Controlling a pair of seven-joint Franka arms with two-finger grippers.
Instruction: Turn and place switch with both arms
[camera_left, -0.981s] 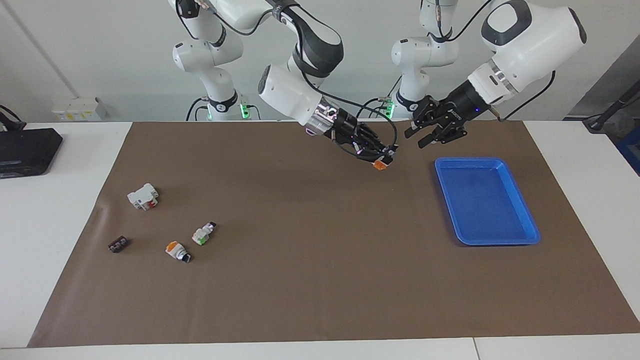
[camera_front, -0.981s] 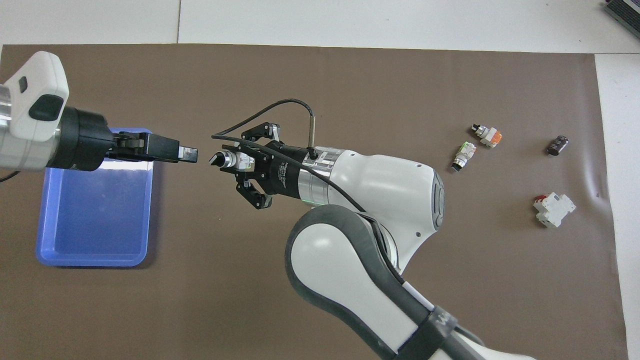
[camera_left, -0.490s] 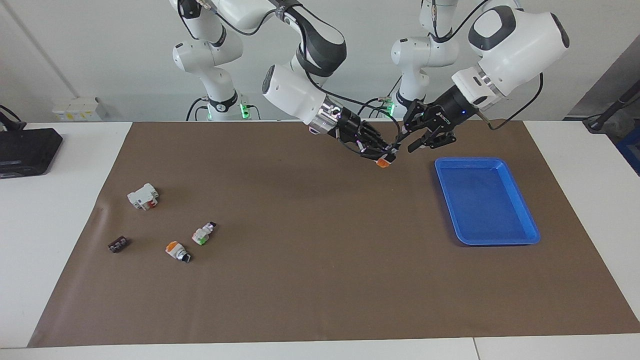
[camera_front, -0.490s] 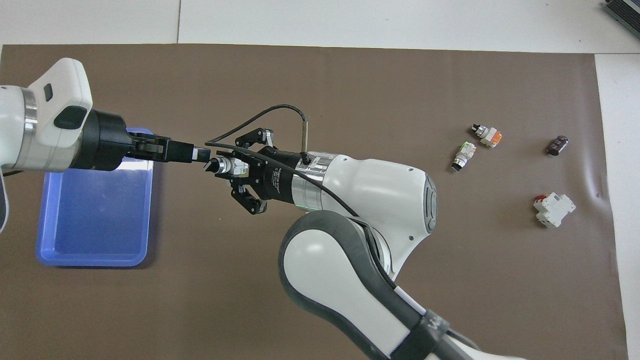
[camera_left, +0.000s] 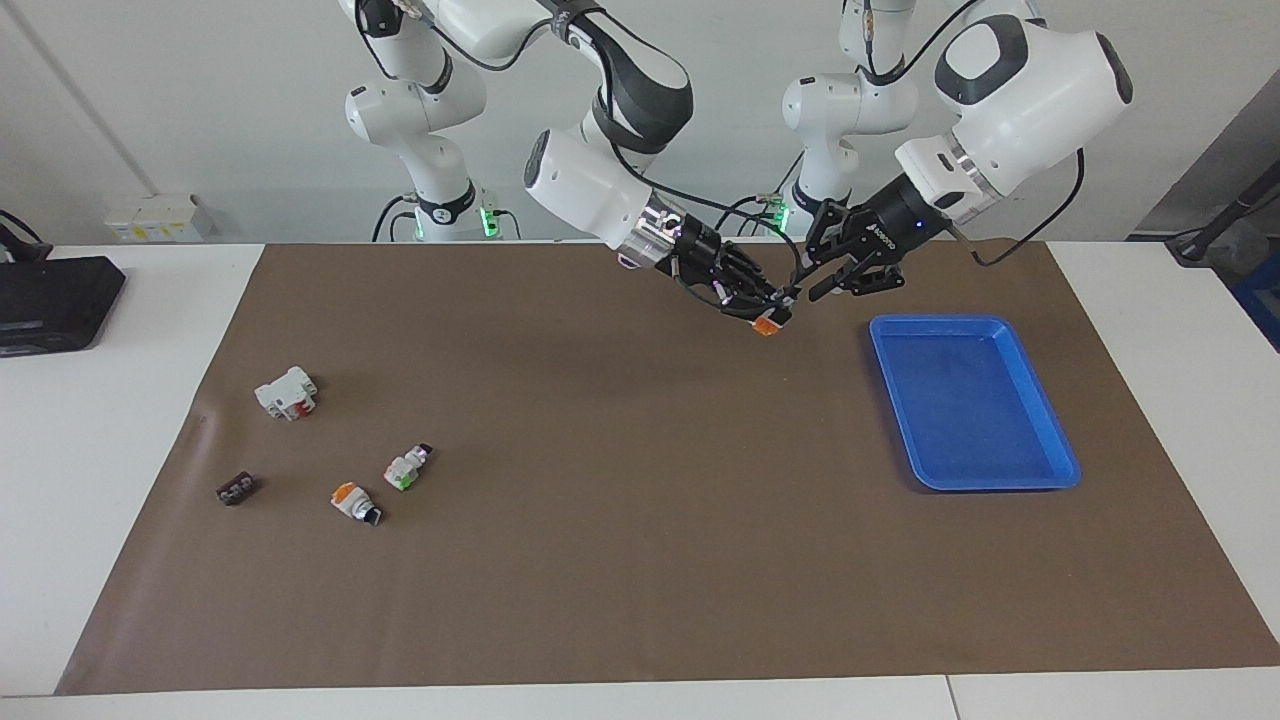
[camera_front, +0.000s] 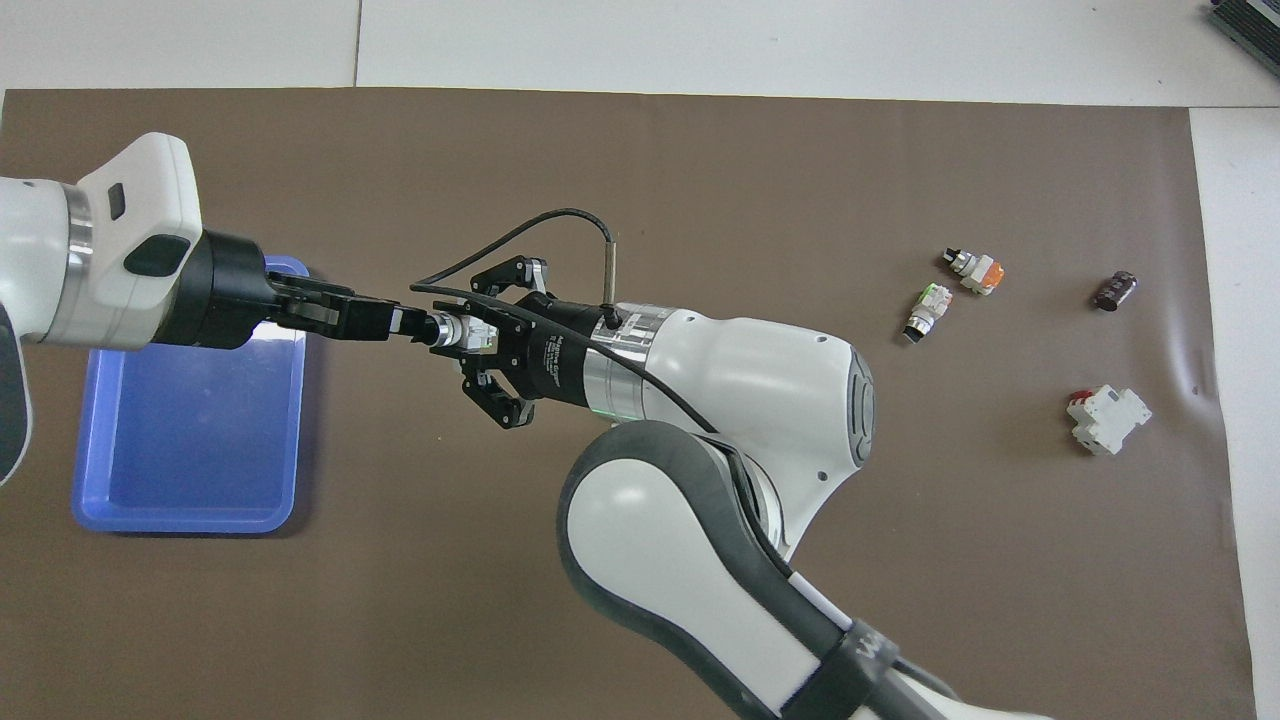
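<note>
My right gripper (camera_left: 770, 310) is shut on the switch (camera_left: 765, 325) and holds it in the air over the brown mat, beside the blue tray (camera_left: 1040, 470). The orange cap points down toward the mat. In the overhead view the switch (camera_front: 452, 331) lies level in the right gripper (camera_front: 465, 335), its black tip toward the tray (camera_front: 190, 520). My left gripper (camera_left: 797, 293) comes in over the tray's corner, and its tip (camera_front: 400, 322) meets the black tip of the switch.
Toward the right arm's end of the mat lie a stubby orange-capped switch (camera_left: 353, 501), a white switch with a green face (camera_left: 405, 467), a white breaker with red (camera_left: 286, 392) and a small dark part (camera_left: 235, 489). A black device (camera_left: 50, 300) sits off the mat.
My left gripper has moved from over the tray toward the switch and now reaches its black tip. My right gripper shifted slightly with the switch, then held still.
</note>
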